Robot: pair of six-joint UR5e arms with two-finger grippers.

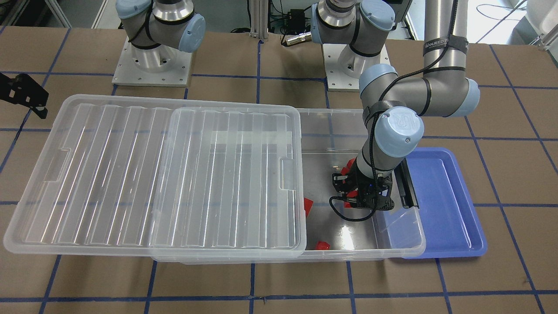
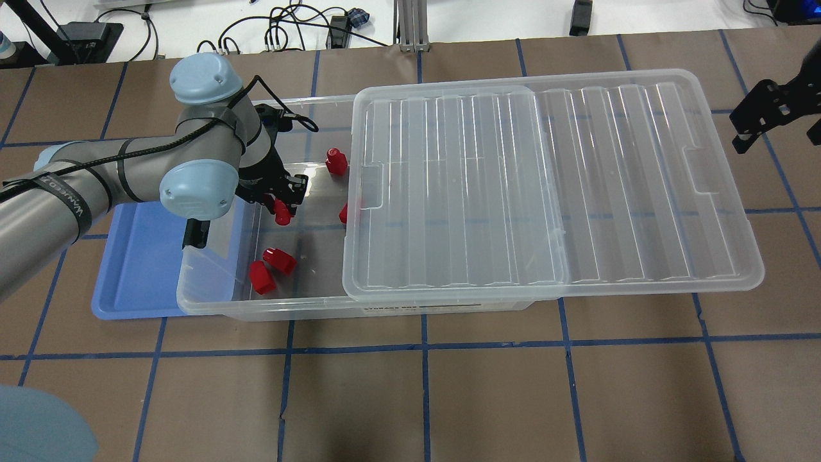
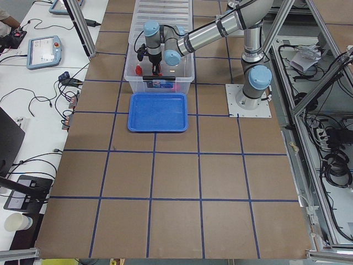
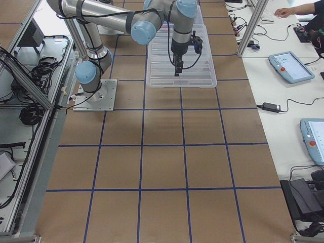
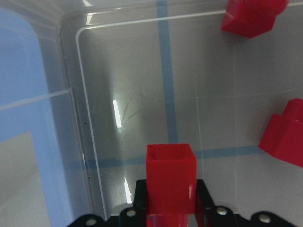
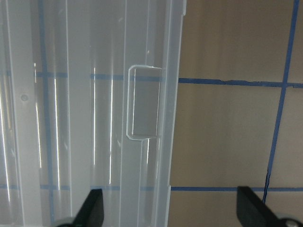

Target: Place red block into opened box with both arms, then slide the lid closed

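Blue plastic is showing at the bench's (image 2: pixel 487 391) left end, where a shallow tray (image 2: pixel 138 269) is lying with the box's (image 2: pixel 218 303) left end overlapping its right edge. The left arm (image 2: pixel 128 163) is reaching across the tray into the uncovered left part of the box. The left gripper (image 2: pixel 281 206) is pointing down there, its fingers (image 5: pixel 202 198) clamping the red block (image 5: pixel 170 178) between them. Whether the block is touching the box floor cannot be told. Four other red blocks are lying on the box floor: two (image 2: pixel 269 269) touching each other near the robot-side wall, one (image 2: pixel 335 160) near the far wall, and one (image 2: pixel 345 212) half hidden beneath the lid's left edge. The lid (image 2: pixel 545 186) is resting on the box, offset to the right, covering most of it and overhanging its right end. Further right, the right gripper (image 2: pixel 766 119) is hovering over the lid's right short edge, by its notch, with its fingers (image 6: pixel 93 207) standing wide apart and holding nothing
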